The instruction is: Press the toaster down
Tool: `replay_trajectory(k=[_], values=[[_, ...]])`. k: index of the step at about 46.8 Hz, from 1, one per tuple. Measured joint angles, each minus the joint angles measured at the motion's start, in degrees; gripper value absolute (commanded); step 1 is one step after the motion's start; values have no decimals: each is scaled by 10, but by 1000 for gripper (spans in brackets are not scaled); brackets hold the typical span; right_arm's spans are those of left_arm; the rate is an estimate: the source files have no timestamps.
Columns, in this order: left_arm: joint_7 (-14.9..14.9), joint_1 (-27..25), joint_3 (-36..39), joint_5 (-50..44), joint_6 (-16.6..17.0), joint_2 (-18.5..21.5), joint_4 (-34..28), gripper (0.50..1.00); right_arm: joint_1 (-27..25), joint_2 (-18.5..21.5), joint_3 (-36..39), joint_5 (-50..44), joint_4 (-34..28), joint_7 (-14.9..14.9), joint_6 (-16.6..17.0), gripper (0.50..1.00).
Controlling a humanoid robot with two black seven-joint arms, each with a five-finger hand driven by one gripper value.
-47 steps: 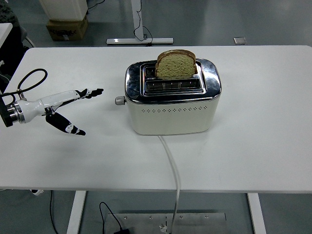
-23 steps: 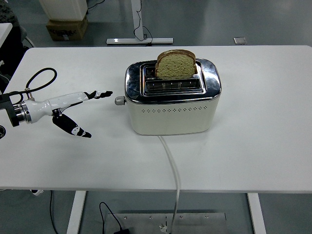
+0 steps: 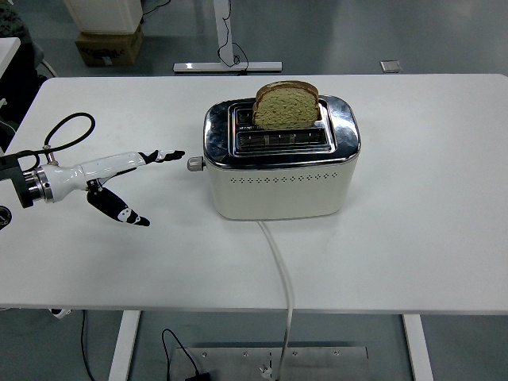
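Toaster: cream and chrome two-slot toaster (image 3: 279,163) at centre of white table (image 3: 429,198); slice of brown bread (image 3: 286,105) upright in rear slot.
Lever: small round knob (image 3: 194,163) on toaster's left end, raised.
Left hand (image 3: 119,178): fingers spread, empty; fingertips (image 3: 175,155) just beside knob, apart.

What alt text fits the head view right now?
The left hand, fingers spread, reaches toward the lever knob on the toaster, not touching it. A bread slice stands in the far slot; a white cord trails off the table.
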Motion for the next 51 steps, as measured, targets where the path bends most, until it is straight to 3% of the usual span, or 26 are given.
replay_trajectory(k=[51], values=[[4,4,2,17,2,-14,5,1000,0,0,0,0,0,0,0,998]])
